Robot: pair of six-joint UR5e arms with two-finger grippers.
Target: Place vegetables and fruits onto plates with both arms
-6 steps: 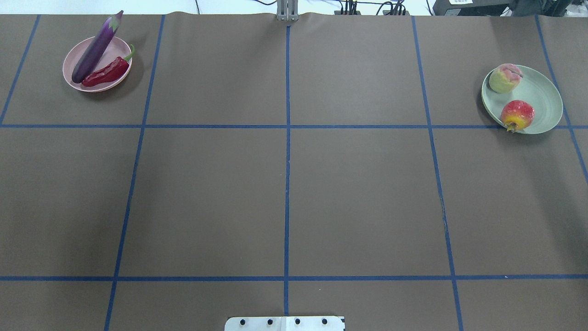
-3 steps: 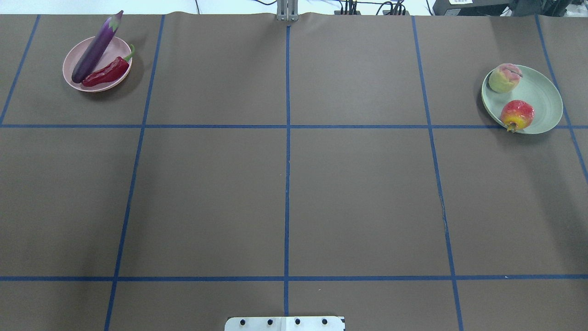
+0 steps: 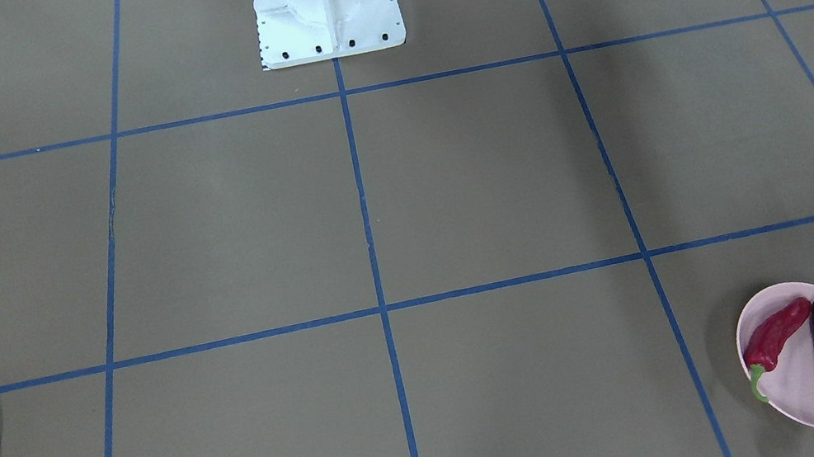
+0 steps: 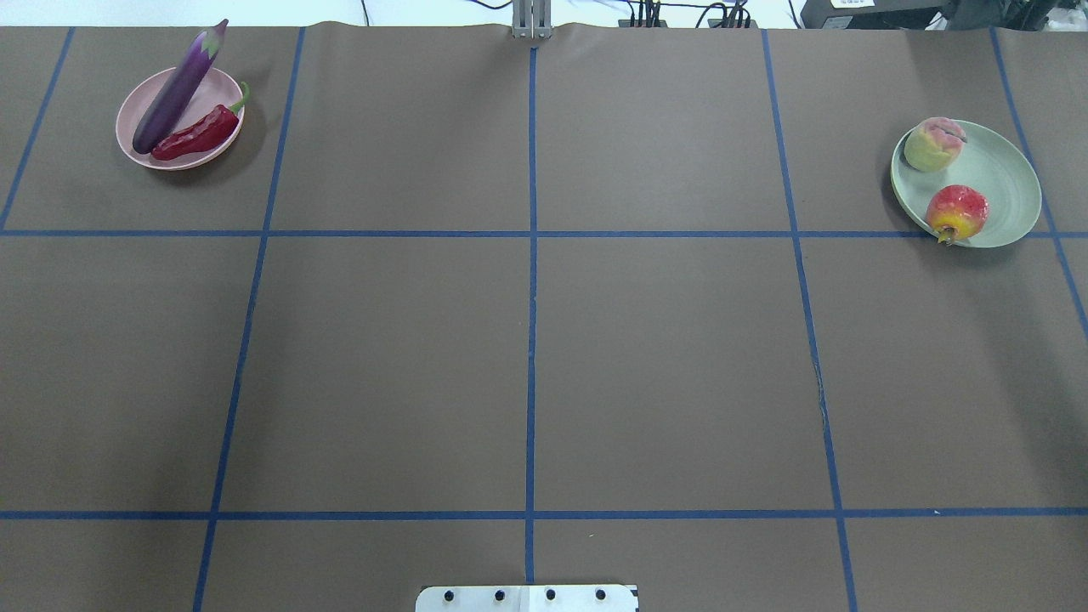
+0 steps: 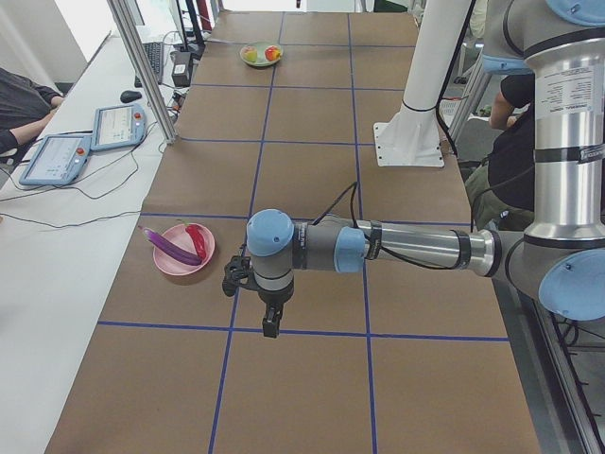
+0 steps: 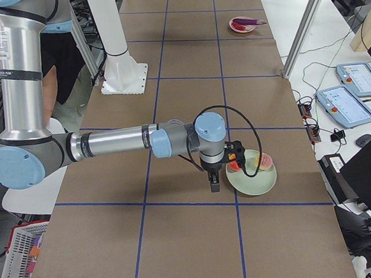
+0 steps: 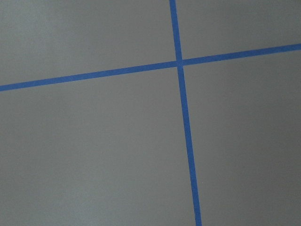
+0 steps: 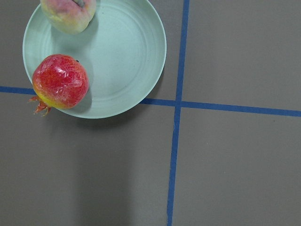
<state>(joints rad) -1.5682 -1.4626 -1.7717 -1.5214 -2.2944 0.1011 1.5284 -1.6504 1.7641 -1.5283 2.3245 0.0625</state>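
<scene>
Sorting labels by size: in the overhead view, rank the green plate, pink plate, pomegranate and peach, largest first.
1. green plate
2. pink plate, somewhat smaller
3. pomegranate and peach: look alike, not ranked

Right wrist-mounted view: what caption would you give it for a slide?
Pomegranate and peach resting on the mint green plate, seen from above on a blue-taped table.

Purple eggplant, red chili, pink plate; red-orange pomegranate, yellow-green peach, mint plate; brown table crossed by blue lines.
</scene>
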